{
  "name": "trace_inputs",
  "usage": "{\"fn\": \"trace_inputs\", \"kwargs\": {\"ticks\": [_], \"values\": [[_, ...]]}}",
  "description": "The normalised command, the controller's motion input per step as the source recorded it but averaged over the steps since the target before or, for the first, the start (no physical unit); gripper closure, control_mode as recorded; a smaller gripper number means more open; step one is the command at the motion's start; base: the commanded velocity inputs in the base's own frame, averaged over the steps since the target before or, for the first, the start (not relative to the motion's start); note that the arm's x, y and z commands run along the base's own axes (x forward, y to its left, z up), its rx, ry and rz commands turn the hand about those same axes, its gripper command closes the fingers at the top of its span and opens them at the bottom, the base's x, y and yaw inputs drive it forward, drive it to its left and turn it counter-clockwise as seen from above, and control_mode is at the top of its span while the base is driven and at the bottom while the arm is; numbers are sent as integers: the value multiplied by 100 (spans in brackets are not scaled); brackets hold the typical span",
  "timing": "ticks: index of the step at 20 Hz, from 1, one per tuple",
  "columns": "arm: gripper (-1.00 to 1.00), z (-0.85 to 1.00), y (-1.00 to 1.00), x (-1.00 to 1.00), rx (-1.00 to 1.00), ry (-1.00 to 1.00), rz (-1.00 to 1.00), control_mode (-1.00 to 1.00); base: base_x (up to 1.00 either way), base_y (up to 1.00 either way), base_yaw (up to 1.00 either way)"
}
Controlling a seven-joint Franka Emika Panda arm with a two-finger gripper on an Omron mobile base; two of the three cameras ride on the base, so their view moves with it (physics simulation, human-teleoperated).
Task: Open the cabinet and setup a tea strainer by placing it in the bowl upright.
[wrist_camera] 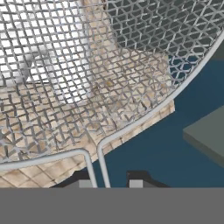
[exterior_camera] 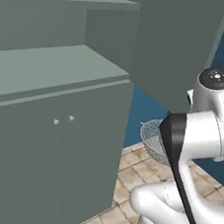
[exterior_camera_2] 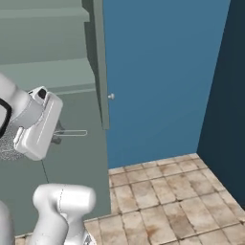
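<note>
The grey-green cabinet [exterior_camera: 49, 71] stands open, its bare shelf showing and one door [exterior_camera: 176, 47] swung out to the right. That door shows edge-on [exterior_camera_2: 100, 62] in the right base view. My gripper [wrist_camera: 109, 181] is shut on the wire handle [wrist_camera: 94, 162] of the tea strainer. The silver mesh basket [wrist_camera: 87, 65] hangs close in front of the hand. From the left base view the mesh [exterior_camera: 153, 136] peeks out behind my arm, below the open door. In the right base view the gripper [exterior_camera_2: 56, 136] holds the handle loop [exterior_camera_2: 74, 132] level. The bowl is partly in view.
Two shut grey-green doors with small knobs [exterior_camera: 56, 121] sit under the open shelf. A tan tiled surface [exterior_camera_2: 162, 191] lies below, with blue walls [exterior_camera_2: 158, 72] behind and to the right. A knob [exterior_camera_2: 111, 96] sticks out from the open door.
</note>
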Motion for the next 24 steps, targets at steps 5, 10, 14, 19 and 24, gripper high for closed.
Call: {"fn": "trace_inputs", "kwargs": {"ticks": [5,10,14,19,24], "values": [[100,0,0,0,0,0,0,100,-19,89,-3],[100,0,0,0,0,0,0,100,14,99,0],[100,0,0,0,0,0,0,100,17,0,0],[100,0,0,0,0,0,0,100,-40,-22,-36],[100,0,0,0,0,0,0,100,-97,-3,-46]]}}
